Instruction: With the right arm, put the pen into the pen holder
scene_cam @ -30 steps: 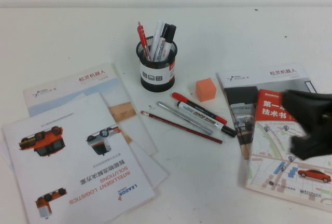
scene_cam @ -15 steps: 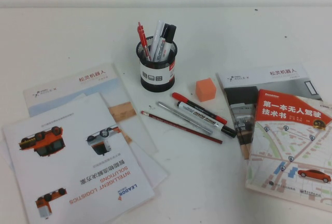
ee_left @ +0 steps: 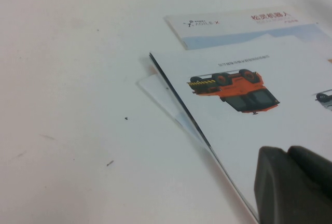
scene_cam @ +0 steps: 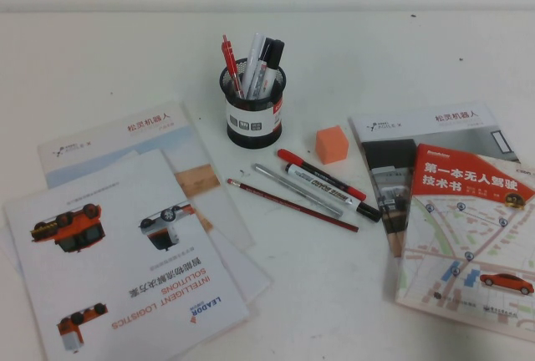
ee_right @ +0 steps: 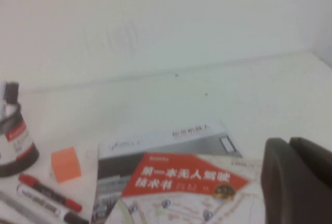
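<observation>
I see the pen already upright in the pen holder, off to the left of my right hand, which is closed and empty, back by the booklet. My left hand hangs short of the brochures.

Office-like desk: white tabletop, mesh pen holder, robotics brochures, loose markers.

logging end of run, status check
left claw shut, short of the brochures. right claw shut, empty, short of the booklets. pen standing in pen holder. nothing blocking.
</observation>
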Robot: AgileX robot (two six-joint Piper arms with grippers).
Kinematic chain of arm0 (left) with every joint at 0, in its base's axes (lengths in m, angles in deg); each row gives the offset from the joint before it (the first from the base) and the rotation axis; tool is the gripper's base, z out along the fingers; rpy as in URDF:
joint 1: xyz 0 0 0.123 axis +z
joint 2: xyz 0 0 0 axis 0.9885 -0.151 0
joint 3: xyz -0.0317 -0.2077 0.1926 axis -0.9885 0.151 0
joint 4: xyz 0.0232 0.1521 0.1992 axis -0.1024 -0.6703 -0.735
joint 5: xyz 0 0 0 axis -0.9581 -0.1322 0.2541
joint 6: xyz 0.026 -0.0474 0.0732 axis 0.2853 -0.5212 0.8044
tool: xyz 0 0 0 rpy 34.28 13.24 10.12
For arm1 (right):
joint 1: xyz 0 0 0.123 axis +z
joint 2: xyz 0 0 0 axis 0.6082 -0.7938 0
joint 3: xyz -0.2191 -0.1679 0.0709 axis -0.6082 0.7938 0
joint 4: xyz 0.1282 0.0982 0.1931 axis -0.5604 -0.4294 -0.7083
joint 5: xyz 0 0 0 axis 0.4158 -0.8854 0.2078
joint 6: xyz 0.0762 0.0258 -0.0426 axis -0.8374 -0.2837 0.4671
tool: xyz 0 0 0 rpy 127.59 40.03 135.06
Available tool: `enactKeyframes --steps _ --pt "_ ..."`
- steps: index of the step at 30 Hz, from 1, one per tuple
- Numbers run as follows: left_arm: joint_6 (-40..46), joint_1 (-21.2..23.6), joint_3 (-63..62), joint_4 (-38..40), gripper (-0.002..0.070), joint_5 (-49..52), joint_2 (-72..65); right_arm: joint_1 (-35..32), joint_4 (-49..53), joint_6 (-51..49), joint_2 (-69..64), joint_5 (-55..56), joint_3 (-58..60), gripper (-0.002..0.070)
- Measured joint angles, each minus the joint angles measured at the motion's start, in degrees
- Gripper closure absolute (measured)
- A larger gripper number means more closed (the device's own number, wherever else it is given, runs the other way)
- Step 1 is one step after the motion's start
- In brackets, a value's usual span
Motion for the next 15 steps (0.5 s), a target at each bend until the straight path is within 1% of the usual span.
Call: enactKeyframes --steps 5,7,11,15 --pt "0.0 0.0 0.0 0.0 0.0677 0.0 0.0 -0.7 -11.5 15.3 5.0 -2.0 3.8 0.0696" --pt "0.0 0.0 0.0 0.0 0.0677 0.0 0.0 -2.0 -13.4 18.4 6.9 -2.6 5.5 0.0696" --pt "0.0 0.0 0.0 0.0 0.0677 0.0 0.0 -4.9 -13.8 20.5 7.4 -4.6 8.6 0.0696" --pt "0.0 0.0 0.0 0.0 0.0678 0.0 0.0 -5.5 -13.3 20.9 7.4 -6.6 8.8 0.0696"
